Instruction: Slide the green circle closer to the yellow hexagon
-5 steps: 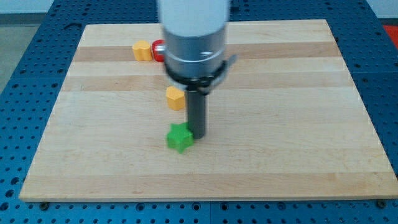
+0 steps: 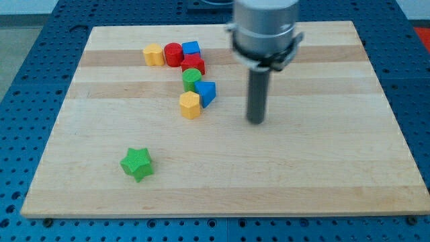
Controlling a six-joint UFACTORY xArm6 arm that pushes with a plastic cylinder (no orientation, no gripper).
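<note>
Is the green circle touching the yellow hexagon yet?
It looks so. The green circle sits directly above the yellow hexagon, with no visible gap. My tip is off to their right, touching neither.

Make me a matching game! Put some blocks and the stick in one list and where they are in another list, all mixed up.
Things:
1. green star
2. green circle
3. my tip
4. yellow hexagon

Places:
A. just below the green circle
B. right of the block cluster, touching nothing
C. alone near the view's bottom left
D. between a red block and a blue block

Pairs: 1-C, 2-D, 3-B, 4-A
</note>
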